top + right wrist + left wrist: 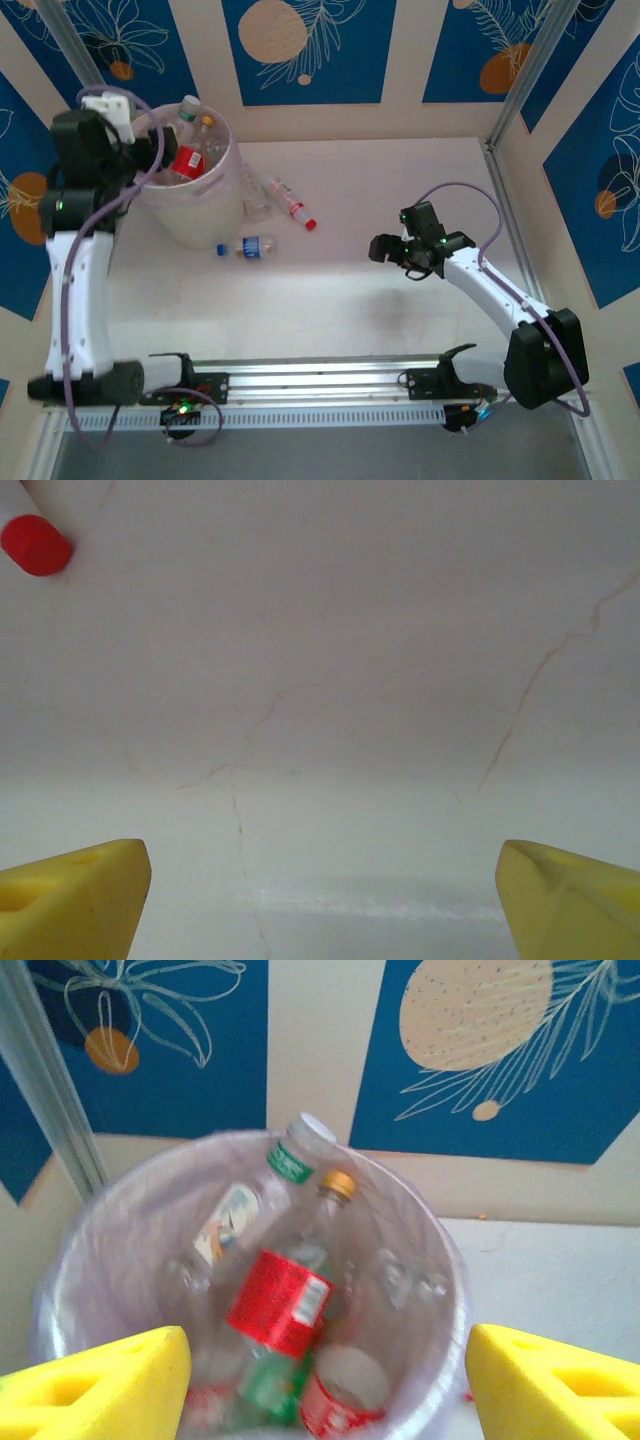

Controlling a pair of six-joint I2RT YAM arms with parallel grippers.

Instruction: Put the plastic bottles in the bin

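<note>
1. Left gripper hangs over the bin, its yellow fingers spread wide with nothing between them. A red-labelled bottle lies loose among others inside.
2. Right gripper hovers over the table, likewise wide and empty.
3. Just beside the bin lie a blue-labelled bottle and a red-capped bottle.
4. We judge these bottles light, thin-walled, smooth and apt to roll. We would grip gently across the labelled mid-body, not the tapering neck.
</note>
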